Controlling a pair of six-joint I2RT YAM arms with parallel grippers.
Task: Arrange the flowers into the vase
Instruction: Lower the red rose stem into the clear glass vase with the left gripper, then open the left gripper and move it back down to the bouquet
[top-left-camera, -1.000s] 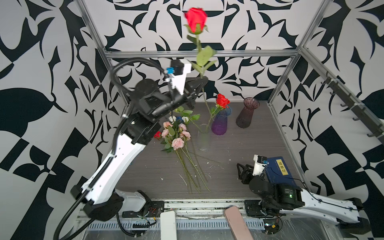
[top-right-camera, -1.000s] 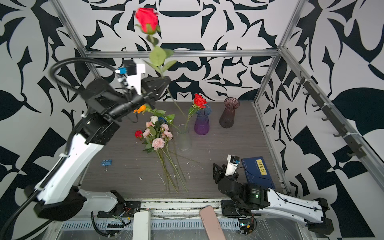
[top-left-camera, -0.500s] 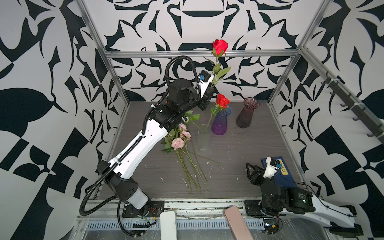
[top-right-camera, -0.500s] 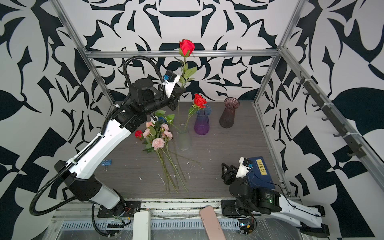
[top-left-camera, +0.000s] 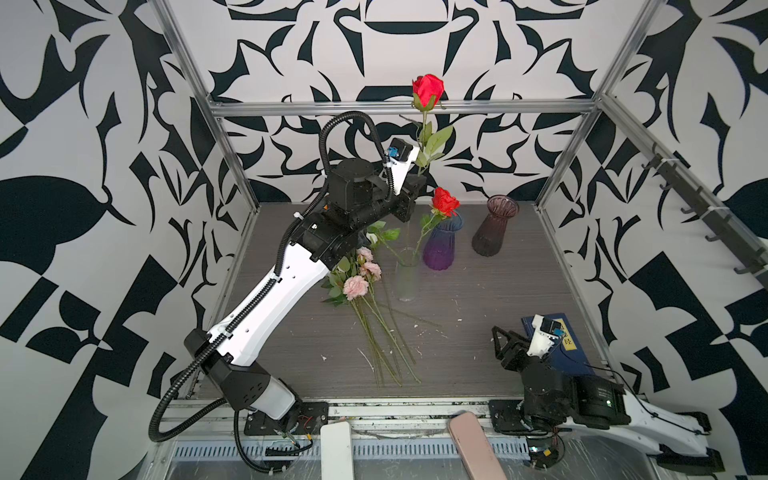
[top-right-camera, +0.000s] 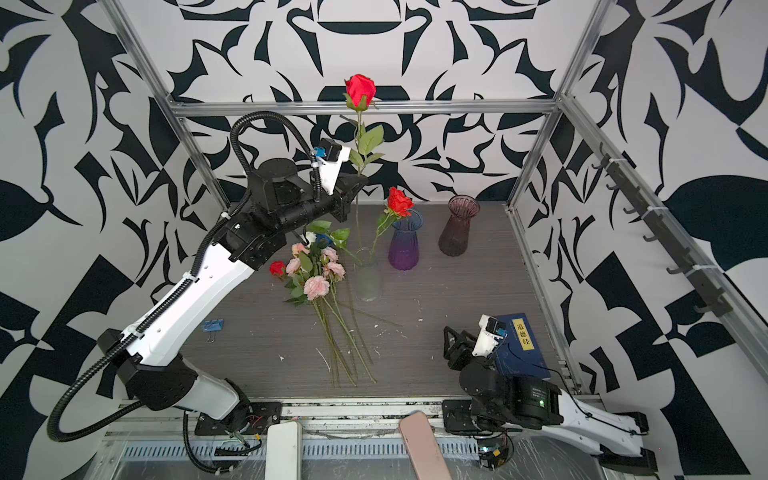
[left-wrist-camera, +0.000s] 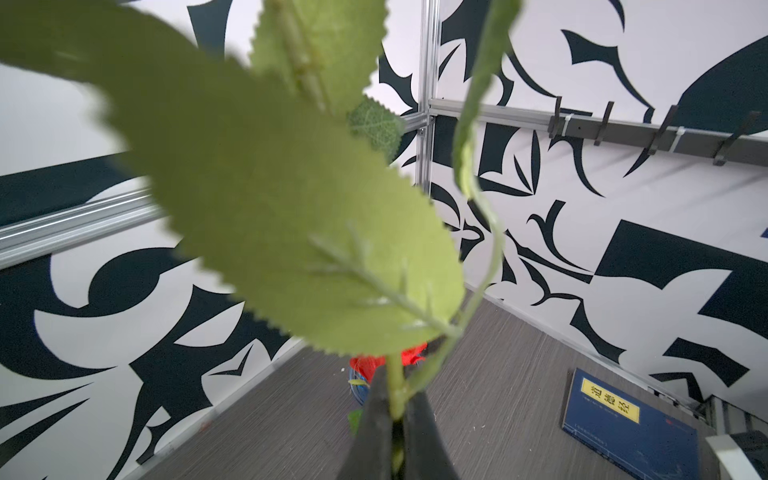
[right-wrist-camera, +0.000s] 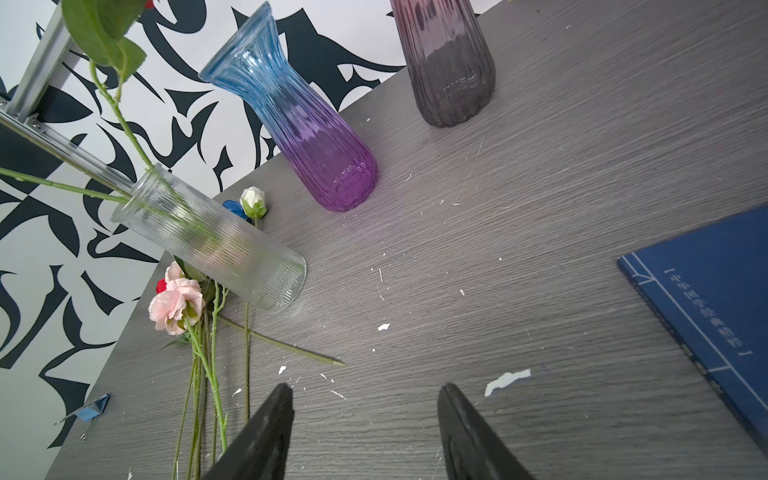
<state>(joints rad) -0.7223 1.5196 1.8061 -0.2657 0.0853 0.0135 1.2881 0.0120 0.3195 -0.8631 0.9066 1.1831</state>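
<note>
**Step in hand:** seating one stem in the clear vase.

- **Loose flowers** (top-right-camera: 316, 276): fabric blooms in pink, red, white and blue on thin wiry green stems. They lie flat on the grey wood-grain table (top-right-camera: 436, 316), just left of the vase.
- **Red rose** (top-right-camera: 360, 89): upright, with the left jaws pressed together on its stem below the serrated leaves. Its foot seems to reach the mouth of the clear vase (top-right-camera: 369, 278), a ribbed glass cylinder already holding a second rose (top-right-camera: 400, 202).
- **Next move:** release, then a fresh grip on the rose.
- **Blue-to-purple vase** (top-right-camera: 404, 249) and **plum vase** (top-right-camera: 457, 232): fluted glass.
- **Right jaws:** spread, holding nothing, beside a blue book (top-right-camera: 519, 353).
</note>
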